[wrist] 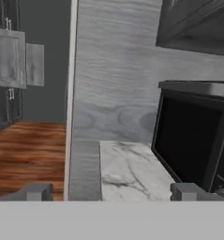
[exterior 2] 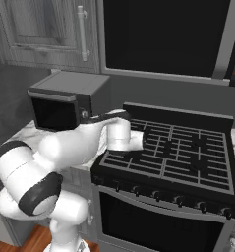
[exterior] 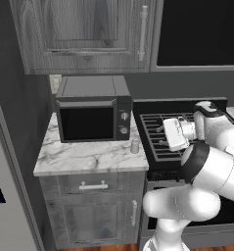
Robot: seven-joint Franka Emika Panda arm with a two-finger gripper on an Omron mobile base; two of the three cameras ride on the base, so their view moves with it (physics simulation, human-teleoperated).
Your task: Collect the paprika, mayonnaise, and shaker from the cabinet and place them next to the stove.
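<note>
Standing released and spread wide, with nothing between: the fingers (wrist: 38, 191), two small dark tips at the bottom corners of the hand view, well apart from each other. Looking past them, along a marble bench (wrist: 127, 171) toward a tall grey wood-grain panel (wrist: 118, 79), with the dark front of the microwave (wrist: 188, 136) at the right and a wooden floor (wrist: 29, 154) beyond the bench end at the left. Hovering above the left grates of the stove (exterior: 155, 142) in the left base view, on a white hand turned toward the microwave (the tips themselves too small there to make out). Resting upright on the bench (exterior: 84, 157): the shaker (exterior: 134, 146), tiny and pale, just in front of the right front corner of the microwave (exterior: 91, 110) and just beside the left edge of the stove, clear of the hand and untouched. Above the microwave, a grey upper cupboard door (exterior: 89, 29) with a vertical metal handle, closed. Below the bench, a grey drawer (exterior: 94, 185) with a metal handle. From the right base view, black stove (exterior 2: 188, 152) with grey grates and a row of knobs along its front, the white arm bent across its left edge, hiding the hand.
</note>
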